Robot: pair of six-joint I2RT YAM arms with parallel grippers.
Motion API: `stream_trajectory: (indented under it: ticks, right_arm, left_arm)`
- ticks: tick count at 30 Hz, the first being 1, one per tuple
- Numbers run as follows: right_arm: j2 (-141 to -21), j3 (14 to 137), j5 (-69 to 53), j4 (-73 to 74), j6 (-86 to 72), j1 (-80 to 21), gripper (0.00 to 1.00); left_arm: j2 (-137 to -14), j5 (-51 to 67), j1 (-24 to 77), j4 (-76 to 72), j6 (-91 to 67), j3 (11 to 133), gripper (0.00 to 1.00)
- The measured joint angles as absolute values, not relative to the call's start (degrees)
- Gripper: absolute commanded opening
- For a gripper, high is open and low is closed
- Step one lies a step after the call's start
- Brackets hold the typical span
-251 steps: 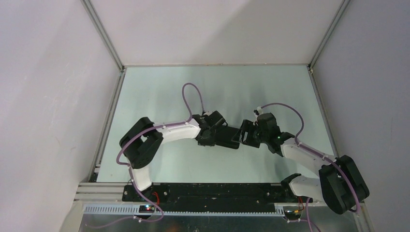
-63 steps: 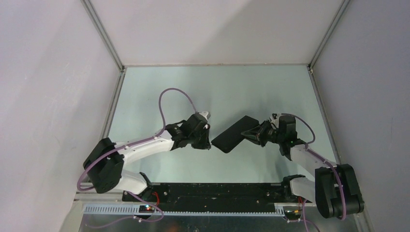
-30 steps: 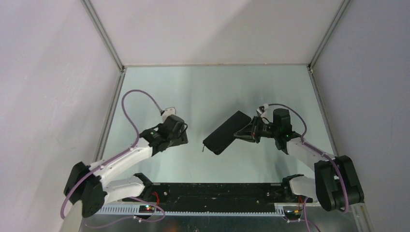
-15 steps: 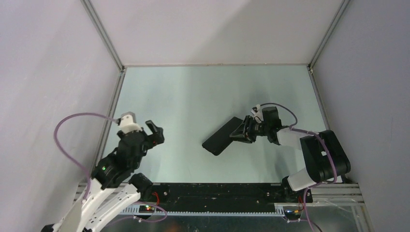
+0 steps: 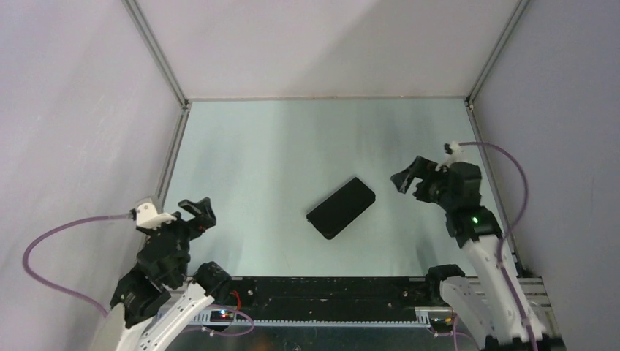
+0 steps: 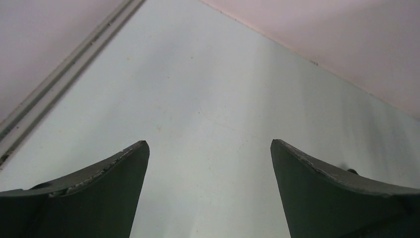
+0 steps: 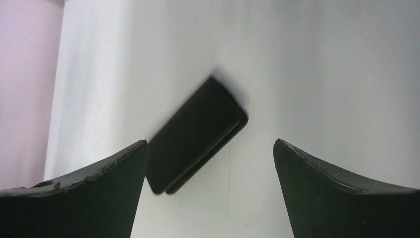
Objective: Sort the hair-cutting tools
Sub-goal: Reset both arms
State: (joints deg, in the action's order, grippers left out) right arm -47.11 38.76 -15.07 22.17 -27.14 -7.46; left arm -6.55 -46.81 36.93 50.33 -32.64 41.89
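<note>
**Mia:** What do we see on the far left?

**Ben:** We see the left gripper [image 5: 199, 210], close to the left edge of the pale green table [image 5: 256, 146]. Its jaws are spread wide apart. In the left wrist view, only table shows between its two dark fingers [image 6: 99, 193].

**Mia:** And in the middle?

**Ben:** We see a black case [image 5: 341, 208]. It lies flat on the table, turned at a slant. It sits between the two grippers and touches neither one. It is nearer to the right one.

**Mia:** What do we see on the right?

**Ben:** We see the right gripper [image 5: 409, 183], held above the table and pointing at the case. Its jaws are spread wide too, and they pinch nothing. In the right wrist view, we look past its fingers [image 7: 337, 193] at the case. One corner of the case hides behind a finger.

**Mia:** Where are the hair-cutting tools?

**Ben:** We cannot tell. None of our views shows them.
</note>
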Motion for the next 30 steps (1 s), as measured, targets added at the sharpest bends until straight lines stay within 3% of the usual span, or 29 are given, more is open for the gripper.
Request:
stream_trajectory:
  ticks: [8,17,23,30]
  right_arm:
    - [-24.08,47.22,1.96,30.33,-20.84,-7.38,0.99]
    - [-6.55,40.88,13.06,27.07,-13.67,-7.38,0.99]
    - [-4.99,32.4,16.8,24.51,-11.68,-7.38,0.99]
    - [-6.59,31.53,17.93,23.24,-10.11,-8.6,0.99]
  left_arm:
    - [-2.94,-52.36,36.93,50.22,-29.21,47.79,1.0]
    - [-0.27,-58.43,36.93,47.46,-26.39,48.18,1.0]
    - [-0.27,-58.76,36.93,43.92,-25.19,39.79,1.0]
    - [-0.27,-58.89,36.93,41.65,-24.36,36.27,1.0]
